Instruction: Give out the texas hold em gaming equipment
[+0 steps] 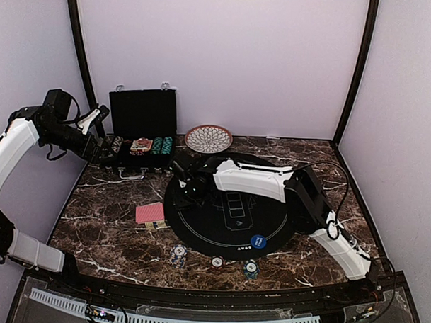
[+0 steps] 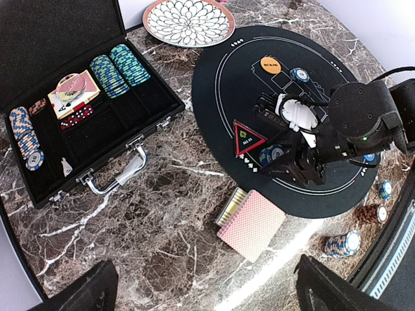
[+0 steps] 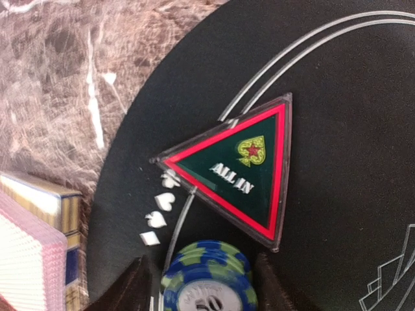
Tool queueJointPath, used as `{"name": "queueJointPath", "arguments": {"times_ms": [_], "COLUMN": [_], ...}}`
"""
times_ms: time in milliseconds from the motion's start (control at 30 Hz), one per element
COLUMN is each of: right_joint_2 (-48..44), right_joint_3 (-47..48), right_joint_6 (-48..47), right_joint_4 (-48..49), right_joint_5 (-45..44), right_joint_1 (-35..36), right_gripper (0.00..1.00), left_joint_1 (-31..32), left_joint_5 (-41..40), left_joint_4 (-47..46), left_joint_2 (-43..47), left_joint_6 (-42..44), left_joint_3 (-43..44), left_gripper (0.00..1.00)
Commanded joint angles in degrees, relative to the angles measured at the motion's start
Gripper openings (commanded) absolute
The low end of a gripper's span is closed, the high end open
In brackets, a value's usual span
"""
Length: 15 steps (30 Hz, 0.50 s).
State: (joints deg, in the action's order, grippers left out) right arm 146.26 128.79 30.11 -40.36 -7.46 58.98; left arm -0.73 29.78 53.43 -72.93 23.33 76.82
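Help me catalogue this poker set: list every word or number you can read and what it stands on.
"ALL IN": red triangle marker, below a spade emblem.
"50", partly cut off by the frame: top of the blue-green chip stack beside it.
Orange disc: dark print, "BIG BLIND".
Blue disc: white print, too blurred.
Black mat: edge card suit symbols, not lettering.

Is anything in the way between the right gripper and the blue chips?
Nothing visible is. The right gripper has a finger on each side of the blue chip stack on the black mat. The red triangle marker lies beside the stack, not between.
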Motion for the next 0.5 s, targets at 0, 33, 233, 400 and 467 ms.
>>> {"name": "queueJointPath", "arguments": {"times_ms": [0,33,233,400,467], "right_joint_2": [1.32,1.08,-3.07,-12.34,-16.50], "right_joint_3": [1.20,1.63,1.51,-5.74,-9.33], "right_joint_6": [0.38,0.26,-0.74,-1.37,-1.63], "right_joint_4": [0.66,0.42,-0.59,1.14,0.89], "right_joint_5": [0.01,-0.39,-2.53,-3.37,-3.98], "right_joint_1": [0.30,0.27,0.26,0.96,1.63], "right_gripper": [0.64,0.65,0.65,0.63,0.64], "left_joint_1": [0.20,0.20,0.20,0.16,0.16], "left_joint_5": [1.00,1.05,1.15,0.82,0.61], "left_joint_4": [0.21,0.20,0.44,0.42,0.54], "left_joint_2": [1.62,1.66,1.95,2.13,2.17], "left_joint_6": [0.19,0.21,0.12,0.29,0.35], "left_joint_3": [-0.52,-0.53,-0.46,-0.35,-0.27], "left_gripper": [0.99,0.99,0.99,0.99,0.99]}}
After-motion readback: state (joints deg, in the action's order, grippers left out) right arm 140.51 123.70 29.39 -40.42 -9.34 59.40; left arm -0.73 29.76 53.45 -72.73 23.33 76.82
